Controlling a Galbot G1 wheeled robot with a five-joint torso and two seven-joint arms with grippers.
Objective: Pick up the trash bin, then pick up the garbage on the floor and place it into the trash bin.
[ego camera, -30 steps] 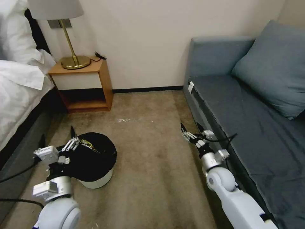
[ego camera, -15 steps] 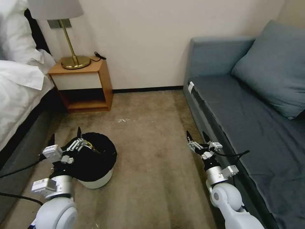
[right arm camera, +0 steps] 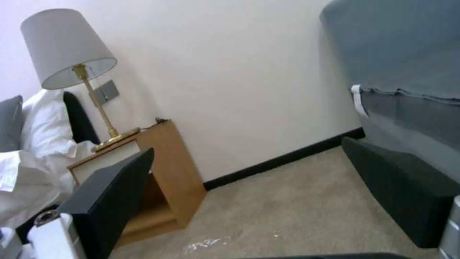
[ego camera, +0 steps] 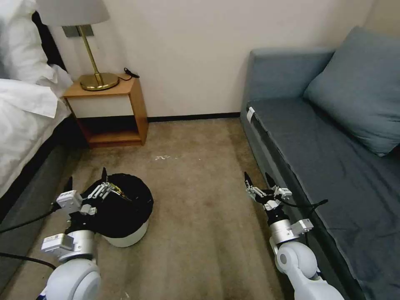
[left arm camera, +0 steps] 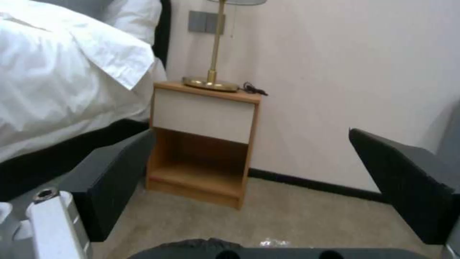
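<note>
The trash bin (ego camera: 129, 237) is a small white tub with a black bag (ego camera: 125, 208) over its rim, standing on the carpet at the lower left. A bit of gold-striped garbage (ego camera: 117, 190) lies inside it. My left gripper (ego camera: 86, 177) hovers open over the bin's near-left rim, touching nothing. In the left wrist view its dark fingers (left arm camera: 115, 180) stand wide apart above the bag's edge (left arm camera: 201, 246). My right gripper (ego camera: 256, 179) is open and empty, low beside the sofa front. A small pale scrap (ego camera: 162, 157) lies on the carpet ahead.
A wooden nightstand (ego camera: 112, 112) with a brass lamp (ego camera: 98, 79) stands against the far wall. The bed (ego camera: 25, 116) runs along the left, a grey-blue sofa (ego camera: 325, 154) along the right. Open carpet (ego camera: 200, 208) lies between them.
My right arm has drawn back toward me and a little to the right, staying open. My left gripper has shifted slightly down and right over the bin. The bin has not moved.
</note>
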